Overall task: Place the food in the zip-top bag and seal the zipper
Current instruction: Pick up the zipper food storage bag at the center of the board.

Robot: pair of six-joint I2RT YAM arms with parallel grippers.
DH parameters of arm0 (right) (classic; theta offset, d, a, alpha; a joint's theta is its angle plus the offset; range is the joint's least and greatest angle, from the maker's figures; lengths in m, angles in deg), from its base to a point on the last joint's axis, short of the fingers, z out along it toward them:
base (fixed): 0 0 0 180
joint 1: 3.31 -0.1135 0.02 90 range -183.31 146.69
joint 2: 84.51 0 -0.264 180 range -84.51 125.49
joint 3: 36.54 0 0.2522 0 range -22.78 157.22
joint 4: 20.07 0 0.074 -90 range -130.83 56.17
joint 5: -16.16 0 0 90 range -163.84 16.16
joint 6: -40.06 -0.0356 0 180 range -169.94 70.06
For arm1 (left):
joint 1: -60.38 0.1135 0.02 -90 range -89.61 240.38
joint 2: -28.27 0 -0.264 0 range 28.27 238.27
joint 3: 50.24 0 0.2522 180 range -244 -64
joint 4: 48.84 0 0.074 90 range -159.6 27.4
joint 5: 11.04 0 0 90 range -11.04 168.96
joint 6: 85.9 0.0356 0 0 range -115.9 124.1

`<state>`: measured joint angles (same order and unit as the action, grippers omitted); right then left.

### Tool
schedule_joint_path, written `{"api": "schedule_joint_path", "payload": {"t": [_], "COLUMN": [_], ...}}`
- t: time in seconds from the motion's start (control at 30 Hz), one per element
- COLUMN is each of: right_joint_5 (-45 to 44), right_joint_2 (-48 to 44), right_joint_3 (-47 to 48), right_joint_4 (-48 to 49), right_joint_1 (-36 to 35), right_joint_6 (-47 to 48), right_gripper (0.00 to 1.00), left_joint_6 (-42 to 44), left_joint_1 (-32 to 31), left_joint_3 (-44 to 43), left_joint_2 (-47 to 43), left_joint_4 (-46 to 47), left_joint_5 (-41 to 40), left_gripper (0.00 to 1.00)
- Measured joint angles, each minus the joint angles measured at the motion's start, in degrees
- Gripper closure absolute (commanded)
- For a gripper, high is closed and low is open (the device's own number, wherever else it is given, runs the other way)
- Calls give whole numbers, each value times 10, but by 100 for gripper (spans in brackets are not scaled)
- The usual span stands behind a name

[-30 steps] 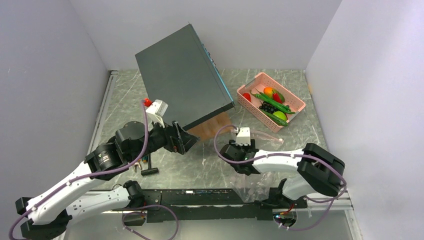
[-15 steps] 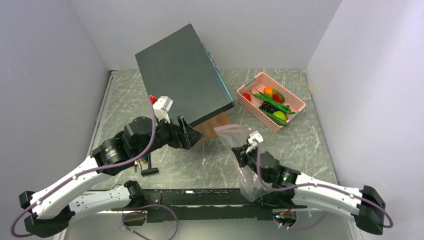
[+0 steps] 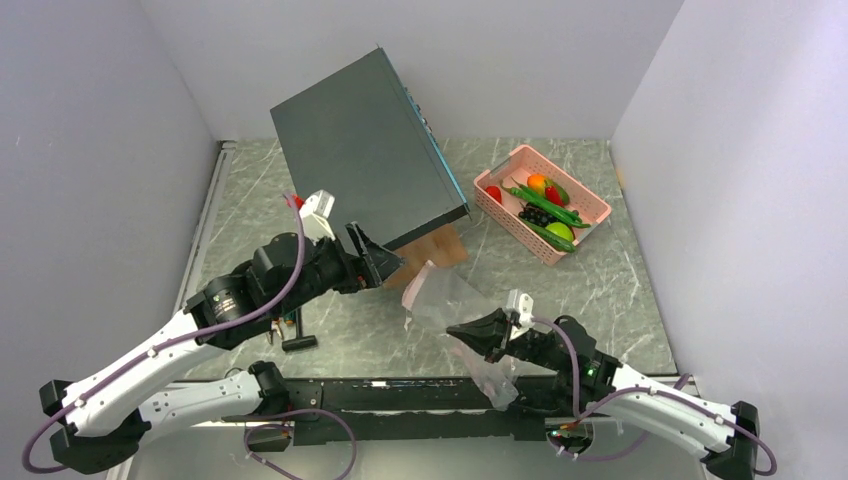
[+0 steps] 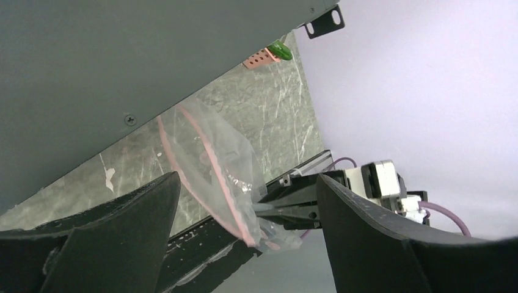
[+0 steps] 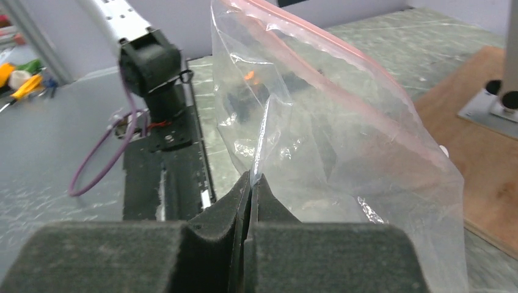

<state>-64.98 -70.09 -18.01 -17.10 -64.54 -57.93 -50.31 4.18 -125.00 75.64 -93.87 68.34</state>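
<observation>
The zip-top bag (image 3: 447, 298) hangs crumpled above the table between the two arms. My right gripper (image 3: 458, 329) is shut on a fold of its clear plastic (image 5: 342, 146), with the fingertips (image 5: 251, 178) pressed together. The pink zipper (image 4: 206, 160) runs along the bag's upper edge (image 5: 333, 79). My left gripper (image 3: 378, 258) stands open to the bag's left, and the bag shows beyond its wide-apart fingers (image 4: 247, 180). The food, with green pods (image 3: 545, 205), a lime-green fruit (image 3: 560, 232) and a mango (image 3: 540, 183), lies in the pink basket (image 3: 596, 204) at the far right.
A large dark grey box (image 3: 365, 150) leans tilted over a wooden block (image 3: 432, 252) just behind the left gripper. Small hand tools (image 3: 292, 332) lie beside the left arm. A black rail (image 3: 400, 390) runs along the near edge. White walls close three sides.
The right gripper shut on the bag, lifted it off the table and carried it left toward the left gripper. The left gripper shifted slightly toward the bag.
</observation>
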Motion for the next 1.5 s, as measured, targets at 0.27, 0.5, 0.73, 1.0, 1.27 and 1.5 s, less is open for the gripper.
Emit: {"api": "schedule_joint_path", "payload": {"t": [0.27, 0.5, 0.73, 1.0, 1.27, 1.5], "right_joint_5": [66, 82, 95, 97, 97, 97], "right_joint_2": [-55, -113, -121, -120, -110, -94], "right_joint_3": [31, 49, 59, 62, 62, 62], "right_joint_4": [-21, -36, -54, -62, -64, -63], "right_joint_1": [0, 0, 0, 0, 0, 0], "right_joint_6": [0, -8, -9, -7, -5, -5], "right_gripper": [100, 100, 100, 100, 100, 100], "left_joint_6": [-121, -206, -223, -242, -245, -248], "left_joint_1": [0, 0, 0, -2, -16, -33], "left_joint_3": [37, 138, 127, 127, 127, 127], "left_joint_2": [-28, -57, 0, 12, 16, 23], "left_joint_4": [-15, 53, 80, 100, 111, 112], "left_joint_5": [-25, -5, 27, 55, 71, 74], "left_gripper": [29, 33, 44, 53, 58, 87]}}
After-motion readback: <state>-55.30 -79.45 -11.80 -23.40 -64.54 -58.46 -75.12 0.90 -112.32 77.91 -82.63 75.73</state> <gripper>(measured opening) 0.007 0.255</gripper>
